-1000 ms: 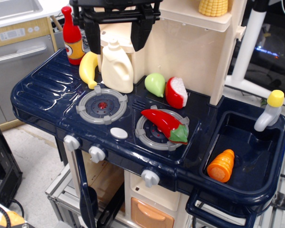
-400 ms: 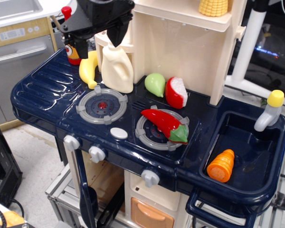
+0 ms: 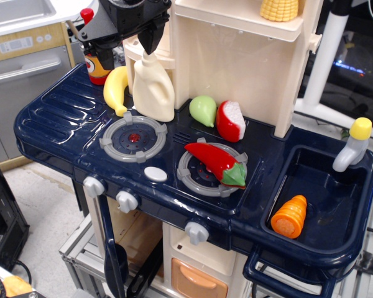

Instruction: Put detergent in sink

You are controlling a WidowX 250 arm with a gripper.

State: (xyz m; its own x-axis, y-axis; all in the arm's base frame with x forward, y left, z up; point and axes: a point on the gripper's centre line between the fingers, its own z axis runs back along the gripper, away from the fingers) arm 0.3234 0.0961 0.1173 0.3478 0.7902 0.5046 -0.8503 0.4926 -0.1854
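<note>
The detergent [image 3: 153, 90], a cream-white jug, stands upright at the back of the stove top, next to the banana [image 3: 115, 89]. My black gripper [image 3: 127, 42] hangs just above it, open. Its right fingertip [image 3: 150, 41] is over the jug's neck and hides the cap. Its left fingertip [image 3: 103, 48] is in front of the red sauce bottle [image 3: 95, 65]. I cannot tell whether a finger touches the jug. The sink [image 3: 323, 180], a dark navy basin, is at the far right with a grey faucet and yellow knob [image 3: 353, 146].
An orange carrot [image 3: 290, 216] lies in the sink. A red chili pepper [image 3: 216, 163] lies on the right burner. A green pear [image 3: 203, 110] and a red-and-white fruit slice [image 3: 231, 121] sit behind it. The cream cabinet wall [image 3: 236, 68] rises between the jug and the sink.
The gripper came down from above, shifted left and turned, so its right finger now sits over the jug's neck. The detergent has not moved.
</note>
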